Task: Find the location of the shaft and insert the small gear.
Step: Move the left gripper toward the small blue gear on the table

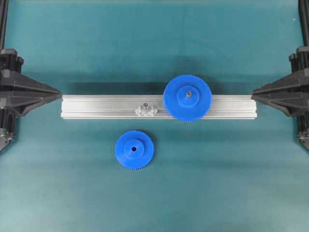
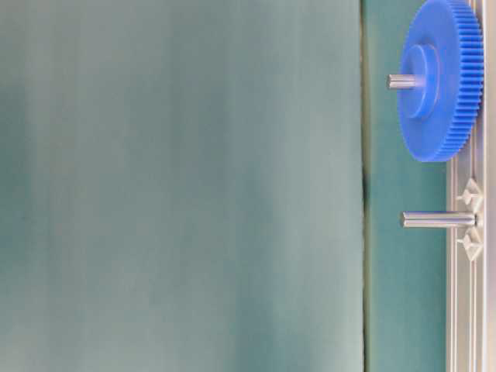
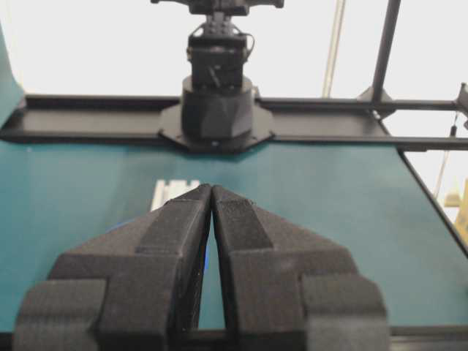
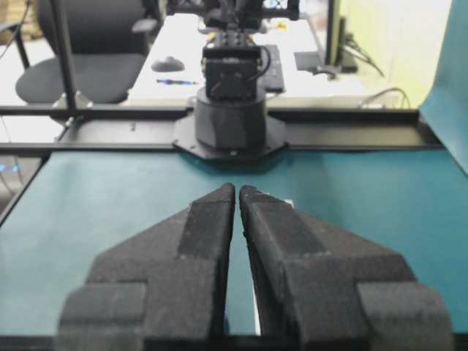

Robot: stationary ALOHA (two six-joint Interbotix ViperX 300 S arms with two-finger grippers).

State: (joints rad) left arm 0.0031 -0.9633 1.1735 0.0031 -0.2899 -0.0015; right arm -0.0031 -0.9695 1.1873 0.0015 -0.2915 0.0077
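Overhead exterior view is showing us the small gear [image 1: 134, 150] lying flat on the teal mat [image 1: 217, 193], hub up, just in front of the aluminium rail [image 1: 96, 107] and apart from it. We are seeing the shaft [image 1: 144, 107] standing on the rail between its glassy brackets, a little behind and to the right of the small gear. From table level the shaft [image 2: 438, 219] is reading as a plain silvery pin sticking straight out from the rail, beside the bigger gear [image 2: 439, 80] already sitting on its own pin.

Both arms are resting at the edges, well apart from everything. We are finding the left gripper [image 3: 211, 191] with its pads pressed together at the tips and holding nothing, and the right gripper [image 4: 237, 191] likewise closed to a sliver and empty.

We are judging the small gear to be light, rigid moulded plastic, not fragile, though its faces look smooth. The toothed rim should give the pads bite, so we are favouring a pinch across the rim on opposite teeth, which leaves the centre hole clear for the pin. The raised hub is the alternative, but gripping it risks covering the hole. Because the gear is light, it could tilt in the grasp, so we are wanting it level before lowering.
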